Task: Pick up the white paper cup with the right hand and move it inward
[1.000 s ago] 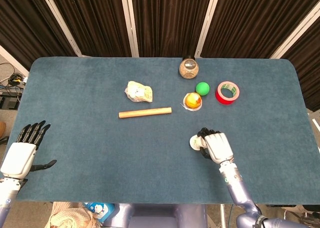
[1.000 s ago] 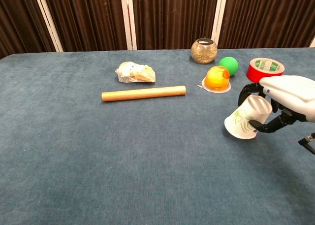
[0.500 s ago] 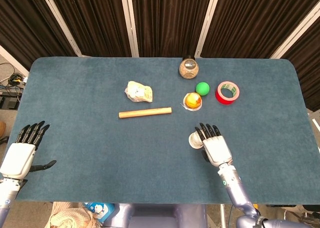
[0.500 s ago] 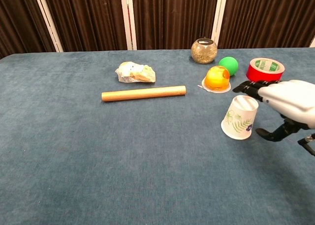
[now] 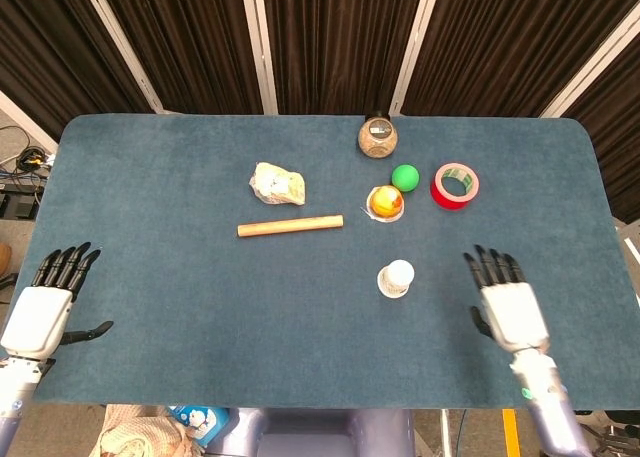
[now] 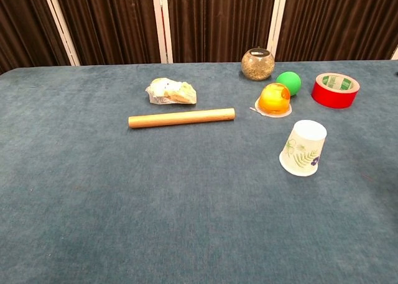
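The white paper cup (image 5: 396,278) (image 6: 302,148) with a green leaf print stands upside down on the blue table, free of any hand. My right hand (image 5: 508,305) hovers well to the cup's right near the front edge, fingers spread and holding nothing; the chest view does not show it. My left hand (image 5: 45,305) hovers at the front left corner, fingers apart and empty.
Behind the cup lie an orange jelly cup (image 5: 385,202) (image 6: 274,99), a green ball (image 5: 404,177) (image 6: 288,82), a red tape roll (image 5: 455,185) (image 6: 335,89) and a glass jar (image 5: 378,137) (image 6: 257,63). A wooden rod (image 5: 290,225) (image 6: 181,117) and a crumpled wrapper (image 5: 277,183) (image 6: 170,91) sit to the left.
My right hand let go of the cup, which now stands upside down on the table, and drew away to the right, leaving the chest view. The left hand stayed still.
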Tool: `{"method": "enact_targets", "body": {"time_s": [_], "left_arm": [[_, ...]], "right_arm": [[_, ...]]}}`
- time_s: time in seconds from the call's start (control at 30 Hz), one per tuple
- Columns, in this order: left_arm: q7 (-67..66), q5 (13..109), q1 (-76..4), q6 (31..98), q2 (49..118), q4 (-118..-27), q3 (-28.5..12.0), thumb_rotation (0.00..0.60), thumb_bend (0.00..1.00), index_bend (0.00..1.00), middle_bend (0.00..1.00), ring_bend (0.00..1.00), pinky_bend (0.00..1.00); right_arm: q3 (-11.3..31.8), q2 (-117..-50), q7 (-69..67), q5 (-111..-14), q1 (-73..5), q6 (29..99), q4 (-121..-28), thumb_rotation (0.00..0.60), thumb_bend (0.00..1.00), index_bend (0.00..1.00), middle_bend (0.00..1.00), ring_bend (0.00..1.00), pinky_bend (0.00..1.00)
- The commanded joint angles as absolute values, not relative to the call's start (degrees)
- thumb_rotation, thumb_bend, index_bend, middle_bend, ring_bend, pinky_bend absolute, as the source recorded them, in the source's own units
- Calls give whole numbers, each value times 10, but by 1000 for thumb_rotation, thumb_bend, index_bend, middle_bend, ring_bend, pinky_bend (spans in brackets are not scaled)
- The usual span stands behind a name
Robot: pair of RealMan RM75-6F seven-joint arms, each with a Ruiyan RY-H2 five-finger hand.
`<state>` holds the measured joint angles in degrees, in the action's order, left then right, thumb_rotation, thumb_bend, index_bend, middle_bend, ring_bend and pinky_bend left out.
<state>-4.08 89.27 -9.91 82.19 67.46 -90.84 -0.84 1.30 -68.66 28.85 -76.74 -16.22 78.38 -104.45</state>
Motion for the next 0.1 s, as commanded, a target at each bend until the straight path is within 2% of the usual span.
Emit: {"method": "enact_targets", "body": {"time_s": [0.03,0.1], "left_arm": [[-42,892,-99,822,676,-908,-9,600,0,0,0,0,0],[-42,892,-99,822,676,-907,-9,600,0,0,0,0,0]], "right_arm": [[-22,-642,203,-812,-110,831,-1027,600,415,0,0,0,87],[-29,-632,183,-816,-97,839,-1017,600,415,0,0,0,87]]}}
